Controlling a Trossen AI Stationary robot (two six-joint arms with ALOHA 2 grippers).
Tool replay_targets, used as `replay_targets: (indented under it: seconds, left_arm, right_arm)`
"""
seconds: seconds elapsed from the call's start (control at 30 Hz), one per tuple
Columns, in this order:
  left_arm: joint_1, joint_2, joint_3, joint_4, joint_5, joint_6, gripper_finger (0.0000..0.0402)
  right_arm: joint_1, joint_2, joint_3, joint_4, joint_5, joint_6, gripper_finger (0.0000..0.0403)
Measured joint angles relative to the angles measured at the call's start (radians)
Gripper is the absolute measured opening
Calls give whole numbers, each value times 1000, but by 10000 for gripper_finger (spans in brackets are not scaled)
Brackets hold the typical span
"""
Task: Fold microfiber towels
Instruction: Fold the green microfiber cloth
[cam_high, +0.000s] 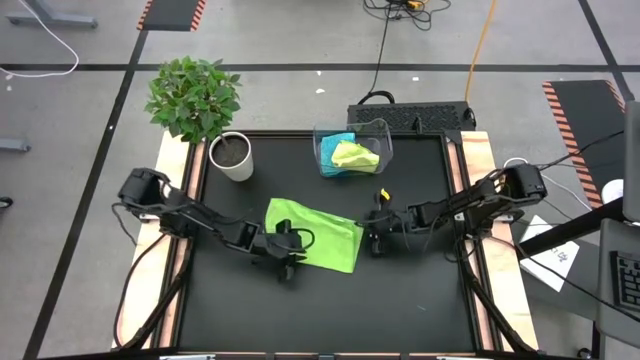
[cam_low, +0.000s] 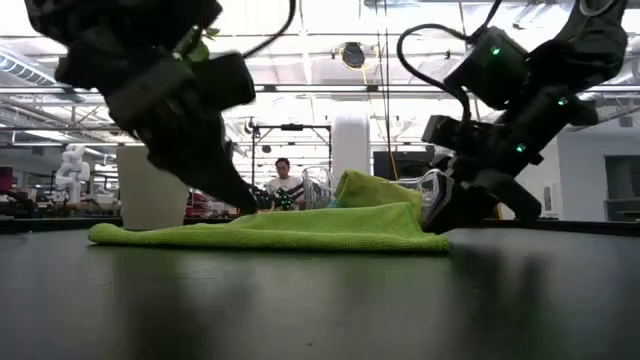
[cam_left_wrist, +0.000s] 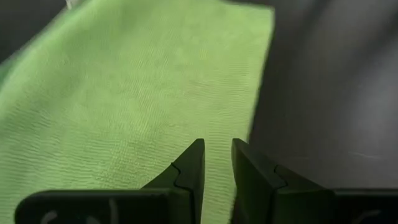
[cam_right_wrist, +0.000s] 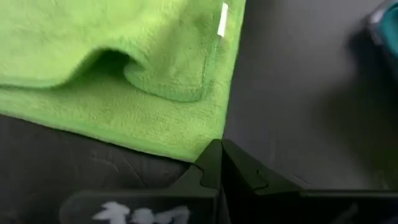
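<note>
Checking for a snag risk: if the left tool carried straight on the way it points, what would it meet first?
Probably the lime-green towel spread on the table: the left tool points across its surface near one edge.

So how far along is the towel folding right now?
Early. One lime-green microfiber towel lies doubled over on the black table, which looks like a first fold. The left gripper and right gripper sit at its opposite ends. Another green towel and a turquoise one wait in the clear plastic bin.

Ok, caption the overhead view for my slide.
Both grippers, left and right, flank a lime-green towel on the table.
</note>
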Motion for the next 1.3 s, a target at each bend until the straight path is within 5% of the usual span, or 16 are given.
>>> replay_targets:
  seconds: [0.27,0.87,1.07,1.3]
  left_arm:
    - [32,69,2,-20,-20,-66,81]
    - [105,52,4,-222,-132,48,81]
    - [83,20,-1,-185,-92,88,81]
    - [36,-60,-3,-139,-54,93,81]
  right_arm:
    - [-11,-1,1,-30,-216,148,0]
    - [278,6,27,39,-278,261,0]
    - [312,6,54,72,-188,110,0]
    - [293,5,66,71,38,-99,0]
